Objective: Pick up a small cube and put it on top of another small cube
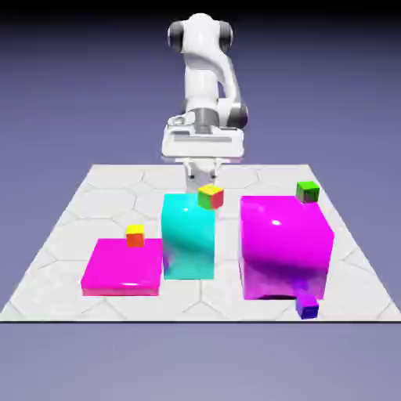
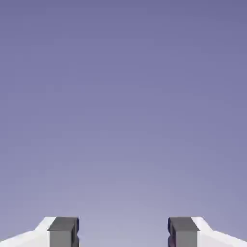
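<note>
The small cube [image 1: 308, 307], dark blue-purple, rests on the table at the front of the exterior view's right, against the foot of the big magenta block [image 1: 286, 247]. Another small cube [image 1: 135, 235], yellow on top with orange-red sides, sits on the flat magenta slab [image 1: 121, 270] at the left. My gripper [image 1: 201, 178] hangs behind the tall cyan block [image 1: 188, 239], far from both cubes. In the hand view my gripper [image 2: 123, 234] is open, with only the plain backdrop between its fingertips [image 2: 63, 231].
A tiny yellow-green-red cube [image 1: 210, 196] sits on the cyan block's top, just in front of the fingers. A tiny green cube [image 1: 307, 190] rests on the big magenta block's far corner. The tiled table [image 1: 102, 196] ends near the front.
</note>
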Controlling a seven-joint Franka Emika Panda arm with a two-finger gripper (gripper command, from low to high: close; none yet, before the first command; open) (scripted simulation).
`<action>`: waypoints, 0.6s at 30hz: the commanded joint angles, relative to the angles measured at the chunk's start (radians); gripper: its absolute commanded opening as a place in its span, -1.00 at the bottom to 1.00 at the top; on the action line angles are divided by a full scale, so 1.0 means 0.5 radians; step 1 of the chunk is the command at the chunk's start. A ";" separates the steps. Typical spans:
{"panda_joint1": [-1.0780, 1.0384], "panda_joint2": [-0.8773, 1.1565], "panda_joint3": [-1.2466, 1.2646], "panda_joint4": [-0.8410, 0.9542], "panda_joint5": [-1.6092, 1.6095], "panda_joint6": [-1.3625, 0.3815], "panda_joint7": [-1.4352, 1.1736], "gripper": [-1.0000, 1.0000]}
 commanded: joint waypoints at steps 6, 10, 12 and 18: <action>0.072 0.426 0.070 0.435 -0.005 -0.403 0.105 0.00; 0.121 0.711 0.117 0.725 -0.009 -0.671 0.174 0.00; 0.145 0.853 0.140 0.870 -0.011 -0.805 0.209 0.00; 0.217 1.279 0.210 1.305 -0.016 -1.208 0.314 0.00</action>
